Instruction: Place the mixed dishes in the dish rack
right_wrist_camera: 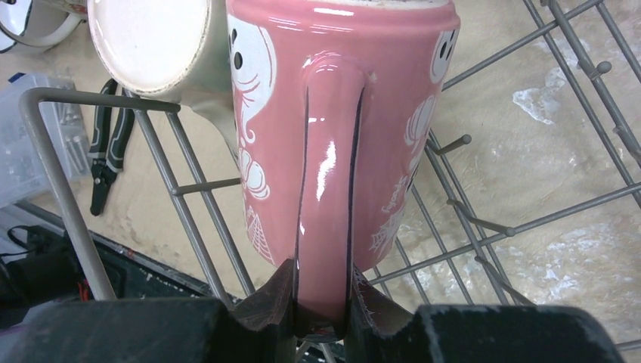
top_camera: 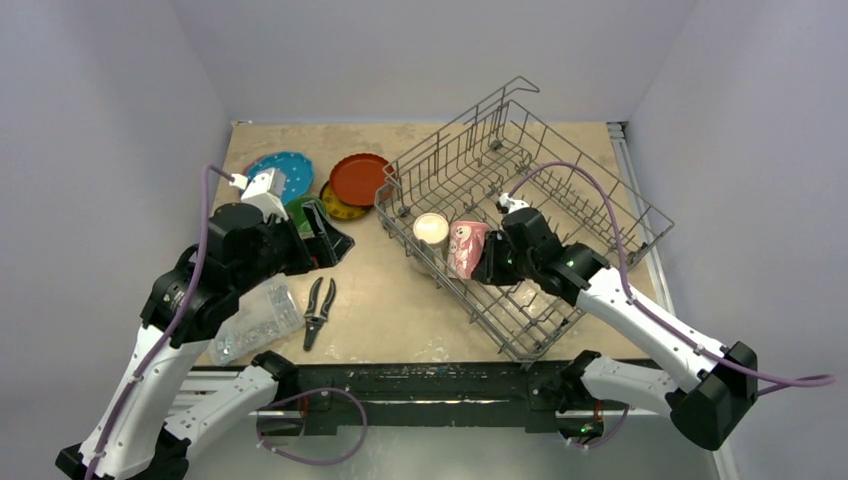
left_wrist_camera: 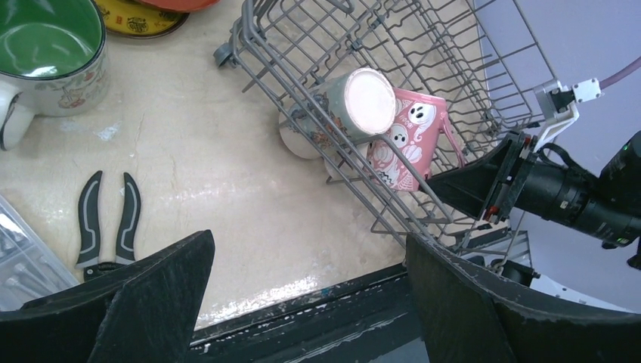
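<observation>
The grey wire dish rack (top_camera: 560, 190) stands at the centre right. My right gripper (top_camera: 492, 262) is inside its near-left corner, shut on the handle (right_wrist_camera: 329, 189) of a pink mug with white ghosts (top_camera: 466, 247), held on its side. A cream mug (top_camera: 431, 230) stands upside down beside it. In the right wrist view my gripper (right_wrist_camera: 321, 302) pinches the handle from both sides. My left gripper (top_camera: 328, 243) is open and empty above the table, left of the rack. A blue dotted plate (top_camera: 281, 172), a red-orange plate (top_camera: 358, 178) and a yellow plate (top_camera: 340, 207) lie at the far left.
A green-lined mug (left_wrist_camera: 49, 53) stands by the plates. Black-handled pliers (top_camera: 318, 310) and a clear plastic box (top_camera: 255, 318) of small parts lie near the left arm's base. The rack's raised handle (top_camera: 515, 90) is at its far end. Walls close in on both sides.
</observation>
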